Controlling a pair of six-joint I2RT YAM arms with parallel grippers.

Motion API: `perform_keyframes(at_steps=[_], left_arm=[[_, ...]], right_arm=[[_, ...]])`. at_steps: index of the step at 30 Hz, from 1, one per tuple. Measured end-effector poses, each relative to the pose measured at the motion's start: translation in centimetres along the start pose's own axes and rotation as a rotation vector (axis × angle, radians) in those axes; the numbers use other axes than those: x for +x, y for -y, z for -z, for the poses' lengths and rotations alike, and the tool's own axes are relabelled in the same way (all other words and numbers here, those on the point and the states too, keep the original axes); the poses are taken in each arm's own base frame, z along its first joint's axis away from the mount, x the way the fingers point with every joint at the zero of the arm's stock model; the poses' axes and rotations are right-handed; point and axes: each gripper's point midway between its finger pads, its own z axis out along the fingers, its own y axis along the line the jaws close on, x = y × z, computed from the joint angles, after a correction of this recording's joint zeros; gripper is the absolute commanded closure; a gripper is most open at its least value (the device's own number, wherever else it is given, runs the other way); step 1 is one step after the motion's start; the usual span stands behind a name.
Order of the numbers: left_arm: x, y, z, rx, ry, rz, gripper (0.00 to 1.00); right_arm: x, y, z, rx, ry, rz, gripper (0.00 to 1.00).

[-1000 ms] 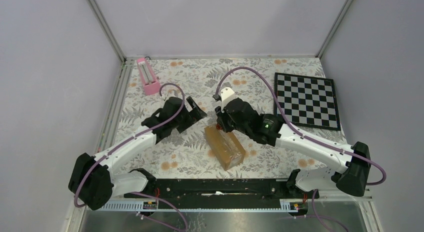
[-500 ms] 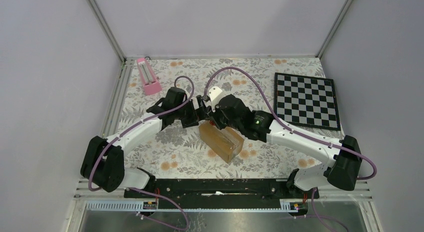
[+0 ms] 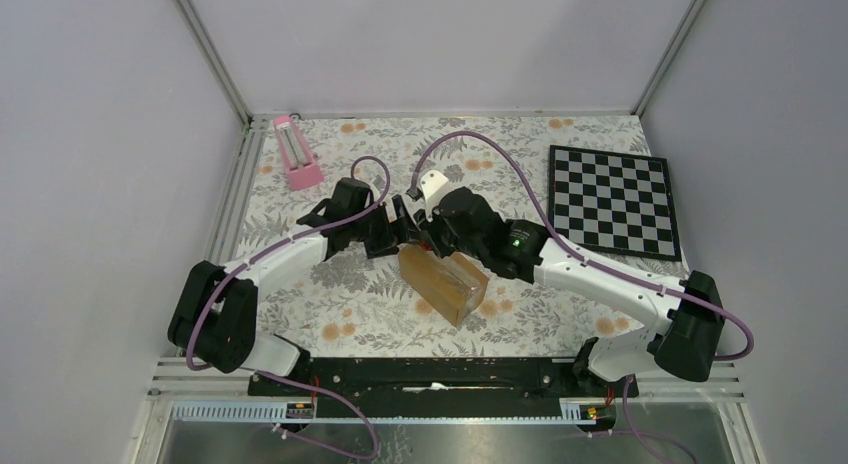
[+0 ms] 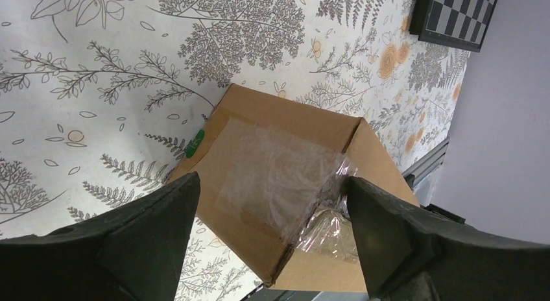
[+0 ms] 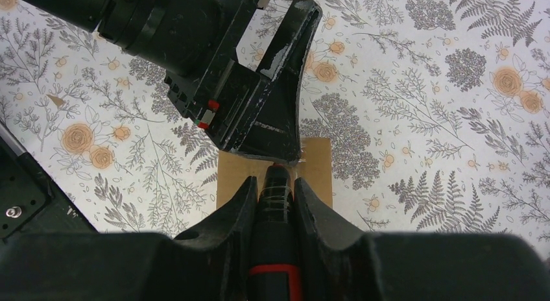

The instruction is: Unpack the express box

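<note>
Floral table (image 3: 370, 306) bears express box (image 3: 446, 284) beneath wide left pincer (image 4: 271, 185) (right pincer (image 5: 275, 185) grips tool (image 5: 272, 213)).

The express box (image 3: 449, 284) shows only partly (its far end is covered); the left wrist view crops the chessboard (image 4: 455, 14).

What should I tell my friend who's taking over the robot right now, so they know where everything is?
Left gripper: open, with a finger on either side of the taped end of the express box. I cannot tell if they touch it.
Right gripper: shut on a black tool with a red band, its tip at the box's end.
Box: lying on the flowery table, between the two grippers.
Done: nothing is out yet. The clear tape is on and the box is closed.
Left to do: cut the tape, open the flaps, take out what is inside.
</note>
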Motion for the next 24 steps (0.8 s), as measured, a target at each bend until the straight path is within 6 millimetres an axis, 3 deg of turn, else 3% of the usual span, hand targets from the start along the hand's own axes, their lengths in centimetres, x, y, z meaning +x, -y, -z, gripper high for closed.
perform_keyframes(at_steps=[11, 24], left_arm=[[-0.3, 0.5, -0.5, 0.033, 0.002, -0.040, 0.34], [-0.8, 1.0, -0.5, 0.107, 0.084, -0.185, 0.38]], right_arm=[[0.1, 0.3, 0.1, 0.021, -0.006, -0.037, 1.00], [0.2, 0.5, 0.5, 0.040, -0.021, -0.075, 1.00]])
